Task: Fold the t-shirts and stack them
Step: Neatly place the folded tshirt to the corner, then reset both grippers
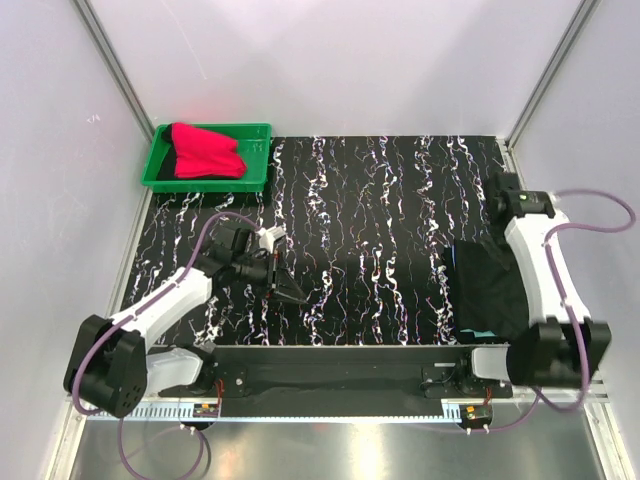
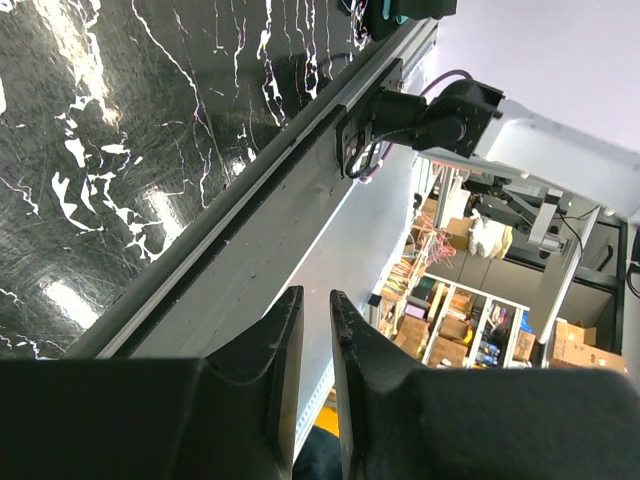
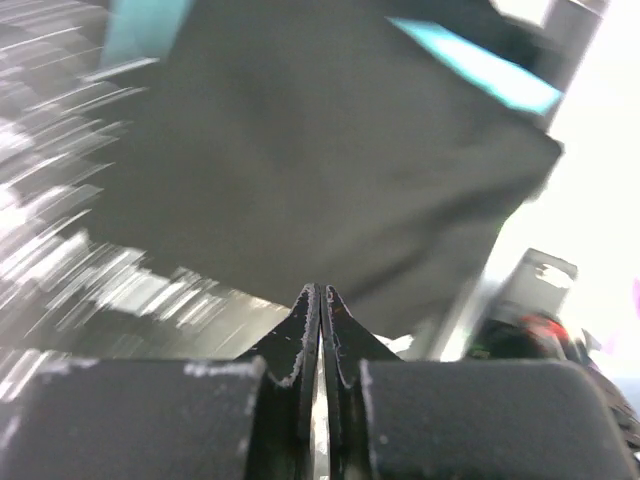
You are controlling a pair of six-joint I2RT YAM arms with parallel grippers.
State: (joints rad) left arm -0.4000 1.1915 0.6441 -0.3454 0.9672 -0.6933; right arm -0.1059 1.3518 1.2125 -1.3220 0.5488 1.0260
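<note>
Left gripper (image 2: pixel 316 295): on my left wrist feed the jaws stand only a narrow gap apart, with nothing between them. It hangs over the near-left part of the marbled black table (image 1: pixel 380 200).
Black t-shirt (image 1: pixel 488 285): I see it lying folded at the table's right side, just beside the right arm.
Turquoise t-shirt (image 3: pixel 480 65): it sits under the black one, and only slivers show at the edges.
Right gripper (image 3: pixel 321 290): my right wrist feed is blurred, but the fingers read as pressed together and empty, pointing at the black cloth.
Red t-shirt (image 1: pixel 205 152): it is bunched in the green tray (image 1: pixel 262 128) at the far-left corner, well apart from both grippers.
</note>
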